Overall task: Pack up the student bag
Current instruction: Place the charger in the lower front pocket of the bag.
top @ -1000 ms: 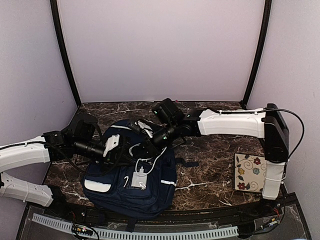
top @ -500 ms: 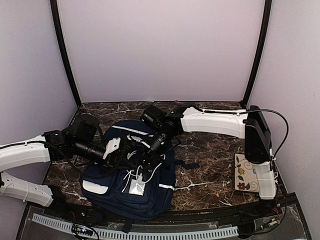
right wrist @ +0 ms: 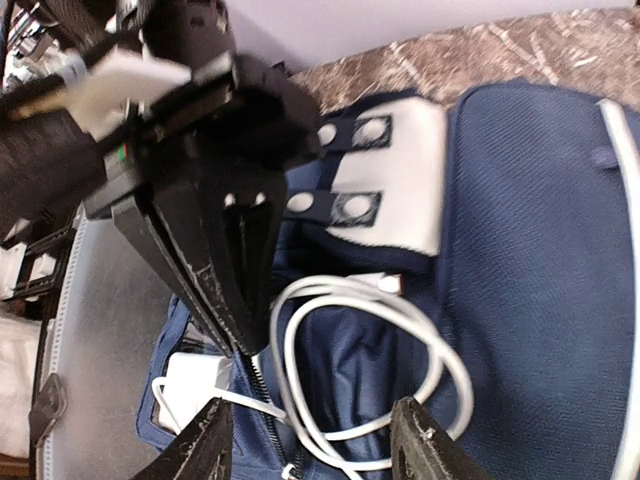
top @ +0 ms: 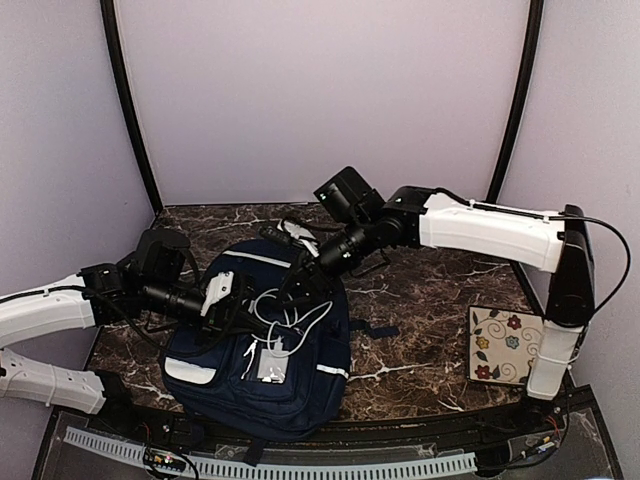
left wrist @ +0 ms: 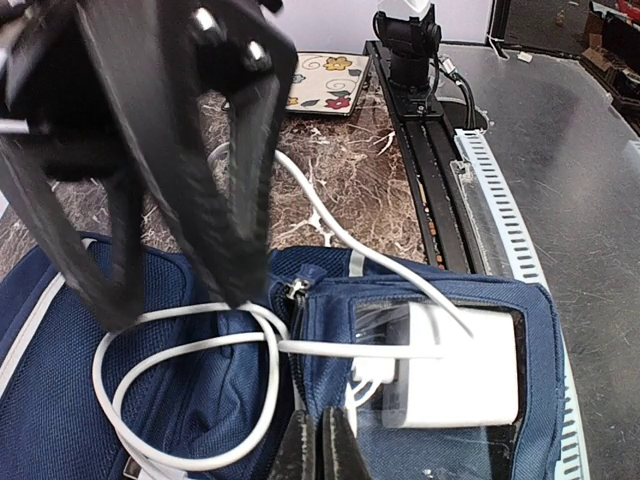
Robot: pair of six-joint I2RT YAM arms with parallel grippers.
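The student bag (top: 300, 385) lies flat at the front left of the table, navy with a pale grey buckled patch (right wrist: 390, 190). A white charger brick (left wrist: 455, 375) sits in its front pocket, and its white cable (right wrist: 370, 370) lies looped on the fabric. My left gripper (left wrist: 320, 445) is shut on the pocket's edge beside the zipper (left wrist: 296, 290); from above the left gripper (top: 238, 300) rests on the bag's left side. My right gripper (right wrist: 315, 450) hangs open just above the cable coil, holding nothing. The top view places the right gripper (top: 300, 278) over the bag's upper part.
A floral-patterned notebook (top: 500, 345) lies at the front right of the marble table (top: 420, 300). A perforated rail (top: 300, 465) runs along the near edge. Purple walls close in the back and both sides.
The right gripper has opened, let go of the white cable and lifted back off the bag. The cable now lies loose on the fabric. The left gripper stays shut.
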